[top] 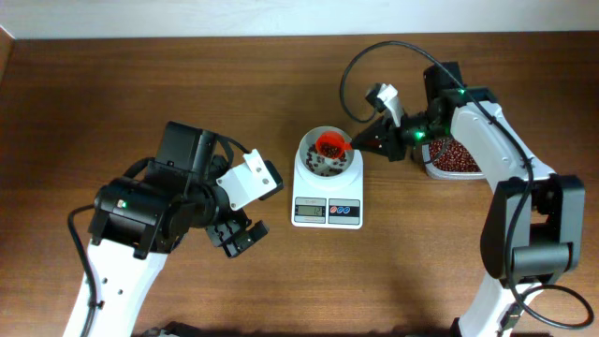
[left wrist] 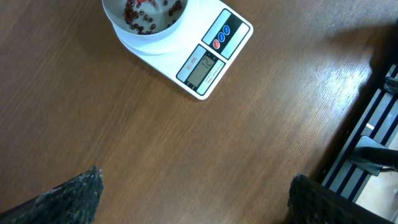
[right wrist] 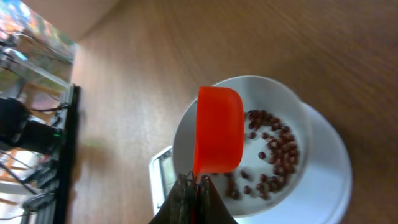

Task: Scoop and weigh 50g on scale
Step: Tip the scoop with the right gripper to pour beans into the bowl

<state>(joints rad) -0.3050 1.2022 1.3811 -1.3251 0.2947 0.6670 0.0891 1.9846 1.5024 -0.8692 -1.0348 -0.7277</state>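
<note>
The white scale (top: 327, 212) stands mid-table with its round bowl (top: 309, 150) on top. Dark red-brown beans (right wrist: 277, 153) lie scattered in the bowl (right wrist: 309, 126). My right gripper (right wrist: 194, 182) is shut on the handle of an orange scoop (right wrist: 217, 134), which hangs over the left part of the bowl; the right wrist view shows the scoop's smooth outer side. From overhead, the scoop (top: 330, 144) sits over the bowl with the right gripper (top: 361, 142) just right of it. My left gripper (top: 240, 236) is open and empty, down-left of the scale (left wrist: 212, 55).
A clear tub (top: 453, 157) full of beans sits right of the scale, under the right arm. The table's edge and a dark rack (left wrist: 373, 130) lie at the right of the left wrist view. The left fingers (left wrist: 78, 194) hover over bare wood.
</note>
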